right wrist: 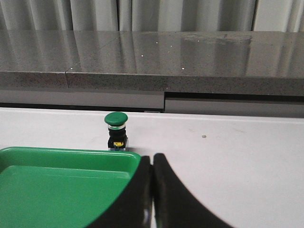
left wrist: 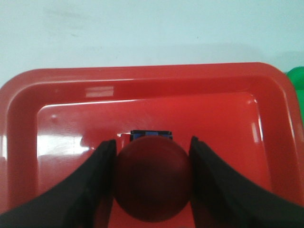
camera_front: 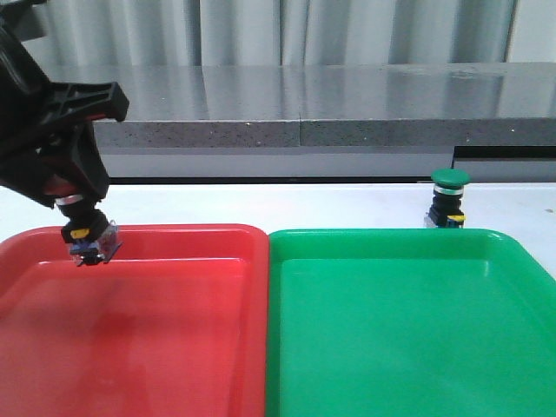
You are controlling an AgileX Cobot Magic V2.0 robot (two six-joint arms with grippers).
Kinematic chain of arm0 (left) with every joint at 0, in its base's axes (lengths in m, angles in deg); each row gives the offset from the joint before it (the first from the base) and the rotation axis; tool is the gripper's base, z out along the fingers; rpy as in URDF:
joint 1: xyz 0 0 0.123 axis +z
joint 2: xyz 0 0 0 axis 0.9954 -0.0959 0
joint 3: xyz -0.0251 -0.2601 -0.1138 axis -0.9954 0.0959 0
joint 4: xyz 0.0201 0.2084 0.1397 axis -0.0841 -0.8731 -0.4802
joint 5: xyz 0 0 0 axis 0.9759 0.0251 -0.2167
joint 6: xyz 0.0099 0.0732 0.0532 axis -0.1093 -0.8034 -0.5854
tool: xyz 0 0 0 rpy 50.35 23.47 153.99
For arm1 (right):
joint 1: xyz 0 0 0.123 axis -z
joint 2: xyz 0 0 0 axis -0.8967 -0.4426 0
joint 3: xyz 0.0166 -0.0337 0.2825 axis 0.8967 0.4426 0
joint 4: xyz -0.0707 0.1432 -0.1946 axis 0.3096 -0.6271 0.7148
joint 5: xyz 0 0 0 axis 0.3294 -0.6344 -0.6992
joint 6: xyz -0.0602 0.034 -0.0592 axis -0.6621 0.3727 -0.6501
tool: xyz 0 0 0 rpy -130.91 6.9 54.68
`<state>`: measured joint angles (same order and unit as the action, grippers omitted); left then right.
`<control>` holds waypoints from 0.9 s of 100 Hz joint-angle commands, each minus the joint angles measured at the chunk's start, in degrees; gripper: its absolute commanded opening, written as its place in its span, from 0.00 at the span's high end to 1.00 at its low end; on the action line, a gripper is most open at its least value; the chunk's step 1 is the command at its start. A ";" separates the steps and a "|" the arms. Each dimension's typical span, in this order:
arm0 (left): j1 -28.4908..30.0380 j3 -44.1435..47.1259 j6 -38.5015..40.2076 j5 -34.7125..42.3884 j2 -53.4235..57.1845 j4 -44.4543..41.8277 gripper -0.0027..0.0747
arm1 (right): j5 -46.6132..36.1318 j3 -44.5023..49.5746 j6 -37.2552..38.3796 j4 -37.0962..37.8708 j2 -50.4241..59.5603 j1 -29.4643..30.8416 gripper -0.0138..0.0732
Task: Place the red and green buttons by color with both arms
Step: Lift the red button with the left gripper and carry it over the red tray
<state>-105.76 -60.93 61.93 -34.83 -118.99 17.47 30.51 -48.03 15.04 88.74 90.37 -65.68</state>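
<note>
The left gripper (camera_front: 80, 228) hung over the far left corner of the red tray (camera_front: 200, 347), its fingers clamped on either side of the red button (left wrist: 152, 178), whose dark cap filled the gap between the two black fingers in the left wrist view while its black body and yellow tag pointed down toward the tray floor in the front view. The button appeared to sit just above the tray rather than on it, so in my judgement the left arm's part called only for lowering and letting go. The green tray (camera_front: 408, 330) lay touching the red one along their shared edge, and nothing showed inside it. The right gripper (right wrist: 152, 190) did not show in the front view; in its own wrist view its fingers met with nothing between them, low beside the green tray's near corner. The green button (camera_front: 450, 200) stood upright on the white table (camera_front: 261, 204) just beyond the green tray's far rim, cap up, its axis vertical. It lay ahead of the right gripper and slightly toward the tray side, well apart from the left arm, so the right arm was plainly the nearer one and would likely have to part its fingers and reach forward.
</note>
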 commanded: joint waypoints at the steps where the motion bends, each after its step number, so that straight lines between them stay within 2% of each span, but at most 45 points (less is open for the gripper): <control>1: -0.54 -1.40 0.64 2.99 -0.20 0.00 0.89 | -4.68 -0.79 -0.17 -0.02 0.98 0.38 0.92; 90: -1.80 -1.40 0.77 4.16 -4.98 -1.21 0.88 | -4.68 -0.79 -0.17 -0.02 0.98 0.38 0.92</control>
<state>-107.08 -61.04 61.93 -32.59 -125.21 16.19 30.51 -48.03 15.04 88.74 90.37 -65.68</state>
